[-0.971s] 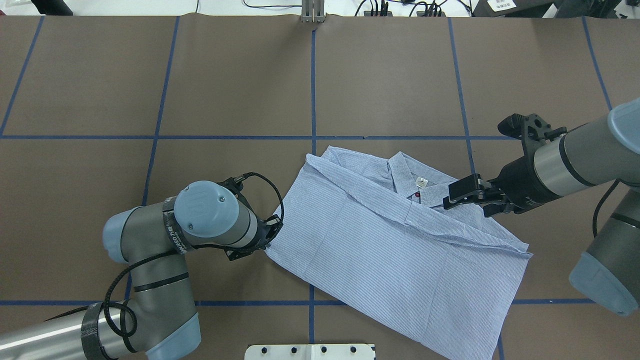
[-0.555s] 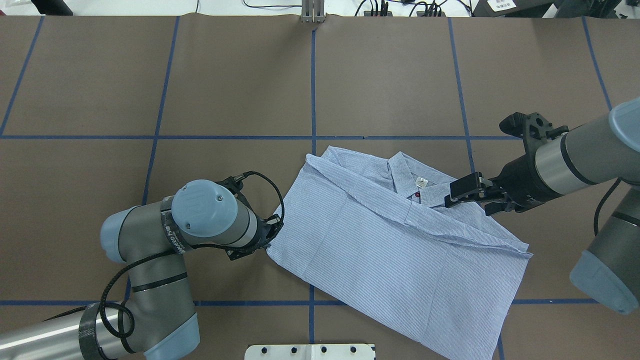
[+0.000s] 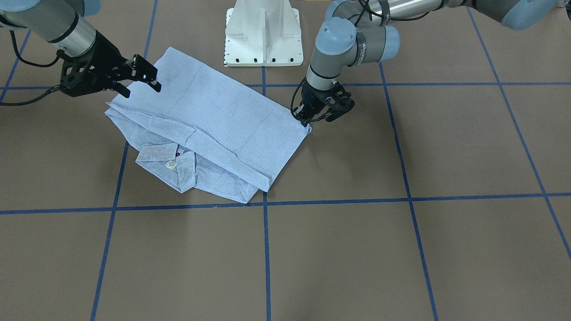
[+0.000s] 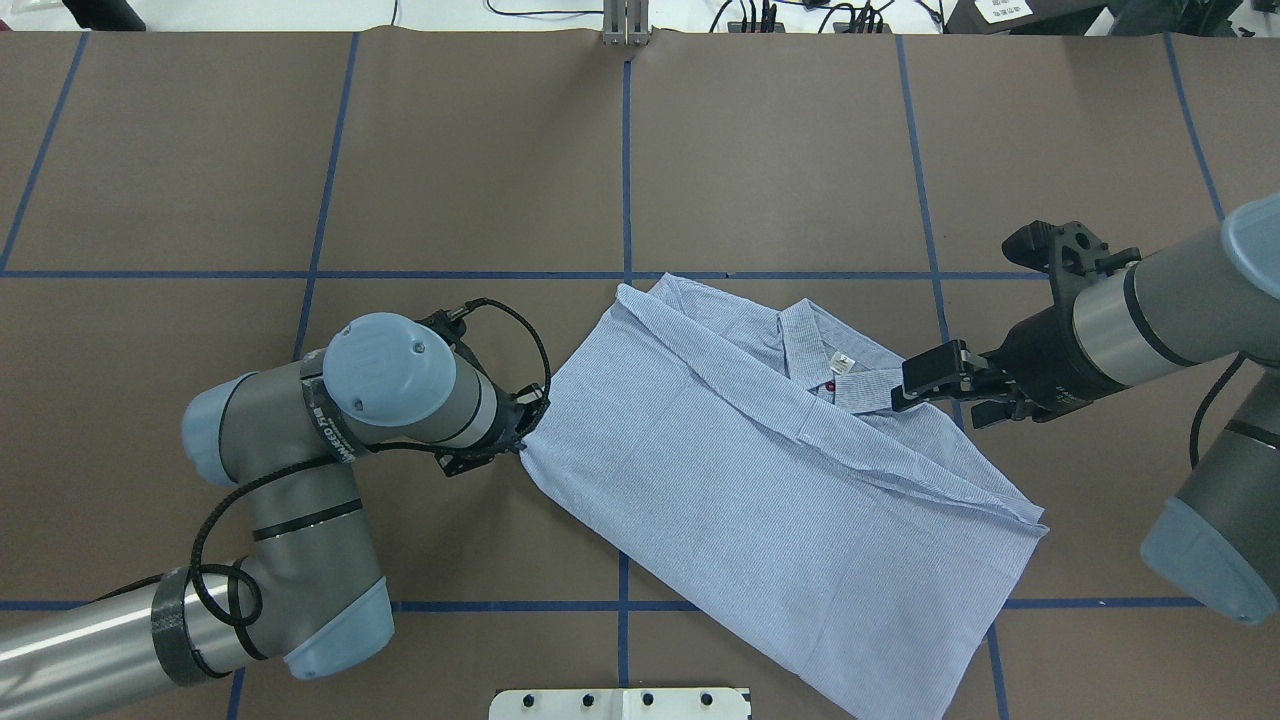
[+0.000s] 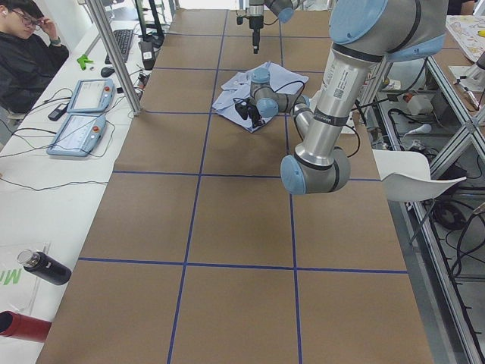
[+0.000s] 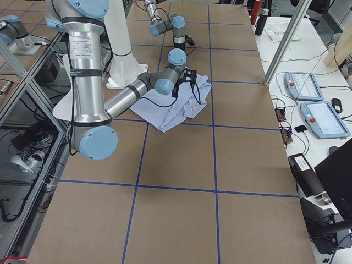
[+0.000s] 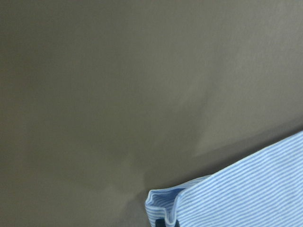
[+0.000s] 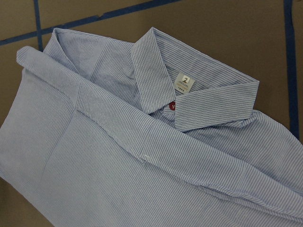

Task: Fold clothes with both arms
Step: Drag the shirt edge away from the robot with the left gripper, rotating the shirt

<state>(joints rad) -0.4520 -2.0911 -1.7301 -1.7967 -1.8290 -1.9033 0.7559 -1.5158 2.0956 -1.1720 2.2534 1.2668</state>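
When we check the front view, the shirt lies folded just ahead of the base, left gripper pinching its corner. From overhead, the right gripper hovers spread wide beside the collar, farther from the base.

Numeral "2" printed on white neck label, sewn inside the collar of shirt. Finer print under the numeral, too small to read. Same label in overhead view, nothing legible on it. White lettering along black band round wrist of left arm, too blurred to spell out. White "V" on red tag below the neck label. No other readable text.
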